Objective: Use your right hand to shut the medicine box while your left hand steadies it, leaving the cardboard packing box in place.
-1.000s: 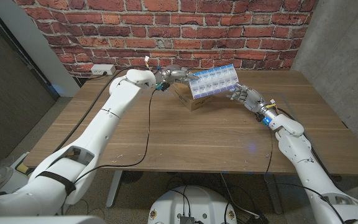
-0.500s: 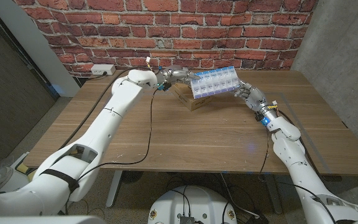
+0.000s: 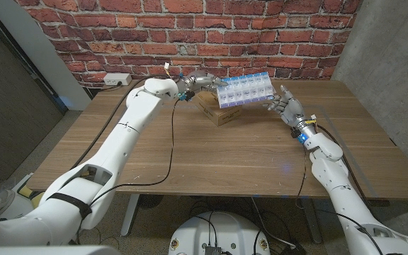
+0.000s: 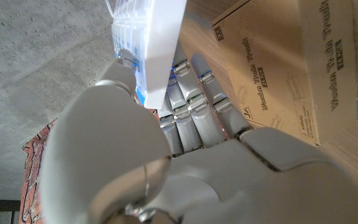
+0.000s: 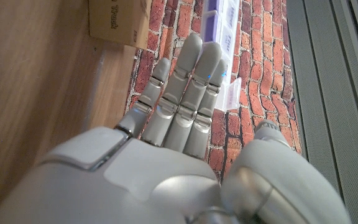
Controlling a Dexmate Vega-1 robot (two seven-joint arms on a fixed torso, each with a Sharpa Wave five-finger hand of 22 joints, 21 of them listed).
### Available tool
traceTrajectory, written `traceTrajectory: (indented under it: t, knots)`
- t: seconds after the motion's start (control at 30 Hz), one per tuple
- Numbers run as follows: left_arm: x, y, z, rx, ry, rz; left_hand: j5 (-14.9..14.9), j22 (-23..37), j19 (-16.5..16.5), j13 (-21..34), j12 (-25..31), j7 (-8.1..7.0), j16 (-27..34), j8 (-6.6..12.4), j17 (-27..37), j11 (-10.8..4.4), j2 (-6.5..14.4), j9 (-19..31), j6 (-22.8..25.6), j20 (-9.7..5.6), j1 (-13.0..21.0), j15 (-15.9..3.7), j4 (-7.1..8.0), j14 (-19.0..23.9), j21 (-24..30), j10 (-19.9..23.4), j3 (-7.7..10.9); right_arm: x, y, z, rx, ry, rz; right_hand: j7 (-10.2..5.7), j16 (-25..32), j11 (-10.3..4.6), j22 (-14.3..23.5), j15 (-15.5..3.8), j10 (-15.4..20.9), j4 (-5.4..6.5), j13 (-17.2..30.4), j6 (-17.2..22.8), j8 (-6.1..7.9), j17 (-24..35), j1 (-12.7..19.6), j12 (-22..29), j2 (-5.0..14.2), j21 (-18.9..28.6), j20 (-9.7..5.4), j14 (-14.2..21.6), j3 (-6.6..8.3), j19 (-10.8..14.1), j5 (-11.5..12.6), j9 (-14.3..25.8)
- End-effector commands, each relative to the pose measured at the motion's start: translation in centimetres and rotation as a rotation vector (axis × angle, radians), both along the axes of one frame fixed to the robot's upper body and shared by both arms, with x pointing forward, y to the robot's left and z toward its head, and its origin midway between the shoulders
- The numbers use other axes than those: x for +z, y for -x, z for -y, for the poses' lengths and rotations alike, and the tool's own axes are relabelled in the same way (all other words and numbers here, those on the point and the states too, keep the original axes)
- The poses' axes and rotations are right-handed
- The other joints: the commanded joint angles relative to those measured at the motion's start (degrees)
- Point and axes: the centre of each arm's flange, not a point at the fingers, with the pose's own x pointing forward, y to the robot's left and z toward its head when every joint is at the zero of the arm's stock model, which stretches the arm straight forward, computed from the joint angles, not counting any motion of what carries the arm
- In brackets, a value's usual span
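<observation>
The medicine box [image 3: 243, 91], a white and blue tray of small clear-lidded compartments, hangs tilted above the cardboard packing box [image 3: 219, 113] at the far middle of the table. My left hand [image 3: 200, 81] grips its left end; in the left wrist view the thumb and fingers [image 4: 191, 102] clamp the white edge of the medicine box [image 4: 154, 43], with the cardboard box [image 4: 291, 68] beside it. My right hand [image 3: 283, 108] is open, fingers spread, just off the tray's right end. Its fingers [image 5: 185, 81] reach toward the medicine box [image 5: 219, 22]; I cannot tell if they touch.
A white power strip [image 3: 117, 79] lies at the table's far left edge by the brick wall [image 3: 275, 35]. A black cable [image 3: 170, 142] trails from my left arm across the table. A grey concrete wall [image 3: 395, 42] stands on the right.
My left hand has lifted the medicine box slightly and turned it more level. My right hand has moved up and a little farther out, staying by the tray's right end.
</observation>
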Motion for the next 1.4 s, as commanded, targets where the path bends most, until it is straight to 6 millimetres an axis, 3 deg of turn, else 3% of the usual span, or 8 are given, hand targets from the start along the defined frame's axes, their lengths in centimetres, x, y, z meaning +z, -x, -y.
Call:
traceTrajectory:
  t: [0.03,0.23,0.33,0.5,0.53,0.7,0.9,1.4]
  knots:
    - [0.8,0.5,-0.4,-0.006,0.035,0.029,0.5,0.0,-0.1,0.3,-0.1,1.62,0.1,0.13,0.1,-2.42,4.2,0.2,2.3,-3.41,4.3,-1.49,-1.17,1.3,0.3,3.0,2.55,0.1,-0.2,-0.1,-0.03,0.157,-0.093,0.89,-1.3,1.81,-0.4,2.11,-1.6,1.43,-1.0,-1.4,-0.72,-1.4,-3.6,-1.3,-0.96,0.2,0.81,-0.8,-2.0,0.4,0.7,0.1]
    - [1.0,0.8,-0.3,-0.016,0.037,0.035,0.4,0.0,-0.1,0.4,-0.1,1.54,0.1,0.07,0.2,-2.52,4.2,0.3,2.2,-3.42,4.2,-1.44,-1.14,1.2,0.6,3.0,2.62,0.0,-0.5,-0.1,-0.046,0.201,-0.127,1.53,-2.6,3.26,-0.8,3.41,-2.7,2.62,-1.5,-3.0,-1.38,-2.4,-6.6,-2.2,-2.02,0.3,1.34,-2.4,-3.75,0.6,1.1,0.1]
    - [0.8,0.9,-0.2,-0.024,0.035,0.032,0.4,0.0,-0.2,0.5,-0.2,1.52,0.1,0.03,0.2,-2.51,4.2,0.4,2.2,-3.41,4.2,-1.47,-1.14,1.2,0.7,2.9,2.68,-0.1,-0.8,-0.3,-0.04,0.222,-0.139,2.14,-5.9,4.56,-2.0,5.0,-7.2,3.35,-3.9,-8.0,-4.44,-5.2,-8.7,-5.6,-2.26,-0.1,1.97,-6.1,-5.24,0.0,2.2,-1.5]
    - [0.2,0.7,0.0,-0.027,0.025,0.014,0.4,0.0,-0.2,0.6,-0.2,1.59,0.1,-0.02,0.2,-2.54,4.2,0.4,2.2,-3.39,4.1,-1.46,-1.13,1.2,0.8,3.0,2.73,-0.2,-1.1,-0.7,0.001,0.196,-0.126,2.7,-12.6,7.09,-4.5,9.8,-16.5,3.2,-7.7,-15.2,-9.12,-9.6,-9.9,-11.7,-2.38,-0.9,3.23,-14.5,-7.07,-1.7,3.4,-3.9]
    - [0.1,0.6,0.0,-0.024,0.025,0.011,0.4,0.0,-0.3,0.6,-0.2,1.55,0.1,-0.02,0.2,-2.55,4.2,0.4,2.2,-3.4,4.1,-1.45,-1.12,1.2,0.8,3.0,2.74,-0.2,-1.2,-0.7,0.012,0.182,-0.13,2.81,-14.9,7.77,-5.4,10.76,-19.8,3.14,-9.1,-17.3,-10.62,-11.0,-10.3,-13.7,-2.61,-1.4,3.59,-16.9,-7.82,-2.7,3.8,-4.6]
    - [-0.4,0.4,-0.3,-0.015,0.028,0.0,0.4,0.0,-0.4,0.7,-0.3,1.59,0.1,-0.1,0.3,-2.59,4.1,0.4,2.2,-3.36,4.1,-1.48,-1.1,1.1,1.0,3.0,2.81,-0.4,-1.4,-0.7,0.039,0.114,-0.118,3.56,-17.1,8.97,-6.8,11.81,-24.4,3.43,-10.9,-21.2,-13.09,-12.9,-11.9,-16.5,-3.59,-2.1,4.05,-18.5,-9.63,-3.4,4.5,-5.5]
    - [-1.1,0.2,-0.4,-0.018,0.026,-0.021,0.4,-0.1,-0.4,0.8,-0.4,1.58,0.1,-0.11,0.3,-2.44,4.1,0.4,2.3,-3.4,4.0,-1.46,-1.1,1.2,1.2,3.0,2.89,-0.6,-1.7,-0.8,0.131,0.041,-0.103,4.12,-17.6,9.32,-7.3,11.87,-23.9,3.65,-11.7,-20.5,-13.07,-13.7,-12.8,-16.7,-4.18,-2.2,4.02,-18.2,-10.64,-3.2,4.8,-5.7]
    - [-2.4,-0.2,-0.6,-0.003,-0.013,-0.064,0.4,-0.1,-0.5,1.0,-0.5,1.64,0.2,-0.29,0.4,-2.52,4.0,0.4,2.4,-3.33,3.9,-1.43,-1.1,1.3,1.7,3.1,3.09,-0.4,-1.6,-1.0,0.208,0.028,-0.071,4.0,-17.7,7.82,-8.2,10.63,-20.7,3.48,-13.1,-18.3,-12.67,-15.0,-13.1,-16.0,-4.22,-2.4,3.44,-15.9,-11.66,-2.6,5.7,-5.9]
